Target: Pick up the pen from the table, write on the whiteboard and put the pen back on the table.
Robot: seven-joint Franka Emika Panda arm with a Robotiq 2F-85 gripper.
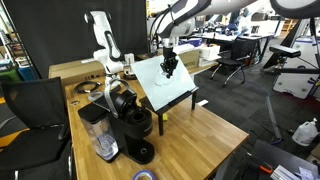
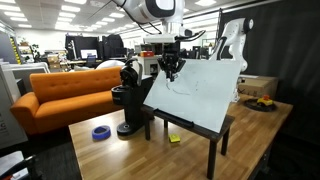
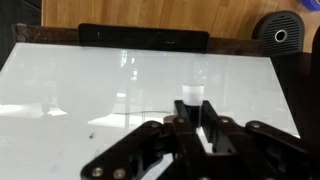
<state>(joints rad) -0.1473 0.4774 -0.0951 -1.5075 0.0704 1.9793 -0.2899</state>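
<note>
The whiteboard [image 1: 165,85] [image 2: 195,100] stands tilted on a black stand on the wooden table [image 1: 215,130] [image 2: 125,152]. My gripper [image 1: 170,66] [image 2: 172,68] hangs over the board's upper part in both exterior views. In the wrist view the gripper [image 3: 192,118] is shut on the pen [image 3: 192,97]. The pen's whitish end sticks out past the fingertips, pointing at the whiteboard [image 3: 90,75]. Whether the tip touches the surface I cannot tell. A faint thin line runs across the board left of the pen.
A black coffee machine [image 1: 132,115] [image 2: 130,95] stands beside the board, with a clear water tank at its side. A cardboard box [image 1: 75,70] [image 2: 258,86] sits behind. A blue tape roll [image 2: 101,132] and a small yellow item [image 2: 175,139] lie on the table. An orange sofa [image 2: 55,95] stands beyond.
</note>
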